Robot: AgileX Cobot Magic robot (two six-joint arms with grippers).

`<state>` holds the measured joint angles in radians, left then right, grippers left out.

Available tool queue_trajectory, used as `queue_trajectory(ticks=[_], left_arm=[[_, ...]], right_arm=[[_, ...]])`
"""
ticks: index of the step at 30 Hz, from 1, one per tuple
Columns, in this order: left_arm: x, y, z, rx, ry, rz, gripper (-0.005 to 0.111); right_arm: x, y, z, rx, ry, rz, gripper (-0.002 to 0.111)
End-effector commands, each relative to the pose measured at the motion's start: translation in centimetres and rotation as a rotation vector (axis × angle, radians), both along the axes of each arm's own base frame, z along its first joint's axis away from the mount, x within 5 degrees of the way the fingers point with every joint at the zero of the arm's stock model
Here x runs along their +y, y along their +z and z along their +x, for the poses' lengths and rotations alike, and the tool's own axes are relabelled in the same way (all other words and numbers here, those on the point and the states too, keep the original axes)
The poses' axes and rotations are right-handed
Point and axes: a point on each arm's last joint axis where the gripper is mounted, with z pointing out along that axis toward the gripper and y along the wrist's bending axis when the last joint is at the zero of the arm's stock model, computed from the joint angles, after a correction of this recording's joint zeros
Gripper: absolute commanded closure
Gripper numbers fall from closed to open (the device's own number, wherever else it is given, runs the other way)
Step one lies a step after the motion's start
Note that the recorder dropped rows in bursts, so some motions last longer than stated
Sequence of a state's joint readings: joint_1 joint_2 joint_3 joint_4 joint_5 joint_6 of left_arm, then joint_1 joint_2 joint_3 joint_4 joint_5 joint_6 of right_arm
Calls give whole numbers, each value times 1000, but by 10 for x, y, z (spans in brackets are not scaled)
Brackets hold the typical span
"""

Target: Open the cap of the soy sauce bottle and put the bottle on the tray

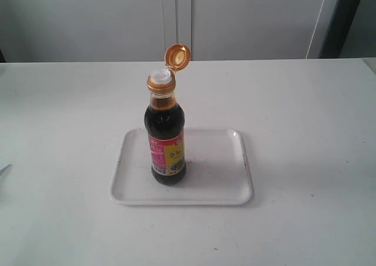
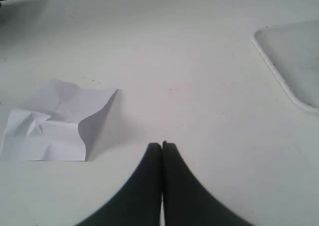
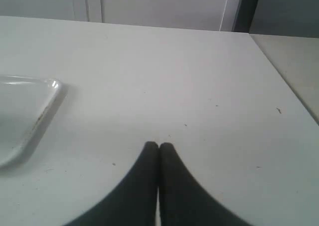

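Observation:
The soy sauce bottle stands upright on the left half of the white tray, dark liquid inside and a red-and-yellow label facing me. Its golden-orange cap is flipped open on its hinge, baring the white spout. Neither arm shows in the exterior view. My left gripper is shut with nothing in it, over bare table, a tray corner off to one side. Empty as well, my right gripper is shut above the table, apart from another tray corner.
A crumpled sheet of white paper lies on the table near the left gripper. The white table spreads around the tray. A table edge and a wall with a dark post lie beyond.

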<state>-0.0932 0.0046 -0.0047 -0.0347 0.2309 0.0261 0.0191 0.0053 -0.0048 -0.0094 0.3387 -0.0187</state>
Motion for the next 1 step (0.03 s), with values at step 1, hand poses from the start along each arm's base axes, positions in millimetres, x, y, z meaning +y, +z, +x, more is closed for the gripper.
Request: queue_trajectory(ticks=[1], left_arm=[[0,-1,0,-4,3,-1,107]], right_arm=[[0,-1,0,-4,1,-9,108]])
